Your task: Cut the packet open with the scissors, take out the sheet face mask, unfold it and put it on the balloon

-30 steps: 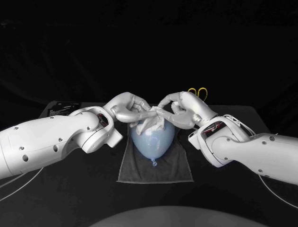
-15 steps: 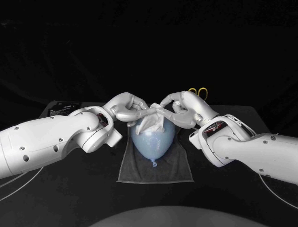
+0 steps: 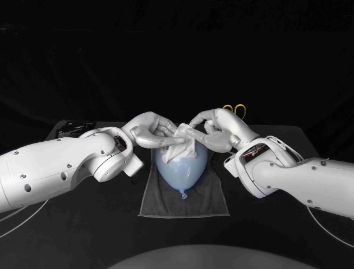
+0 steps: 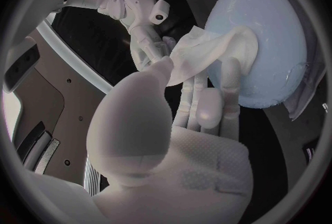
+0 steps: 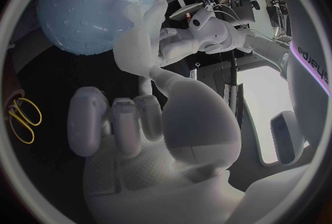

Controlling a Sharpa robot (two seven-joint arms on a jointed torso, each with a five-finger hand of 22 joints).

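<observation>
A pale blue balloon [image 3: 182,163] lies on a dark grey cloth [image 3: 183,193] at the table's middle, knot toward me. A crumpled white sheet mask [image 3: 179,144] drapes over the balloon's far end. My left hand [image 3: 150,130] and right hand [image 3: 210,128] meet above it, the right pinching an edge of the mask, the left part open around it. In the left wrist view the mask [image 4: 207,52] stretches from my left hand [image 4: 169,97] onto the balloon [image 4: 263,41]. The right wrist view shows the mask [image 5: 135,33] by the balloon [image 5: 97,3], pinched by my right hand [image 5: 149,108].
Yellow-handled scissors [image 3: 235,108] lie on the table behind my right hand, also seen in the right wrist view as scissors [image 5: 24,119]. A dark flat object [image 3: 73,129] sits at the table's far left. The cloth extends toward me past the balloon's knot.
My left hand has shifted slightly, and the mask is bunched a little differently over the balloon's far end. The balloon has not moved.
</observation>
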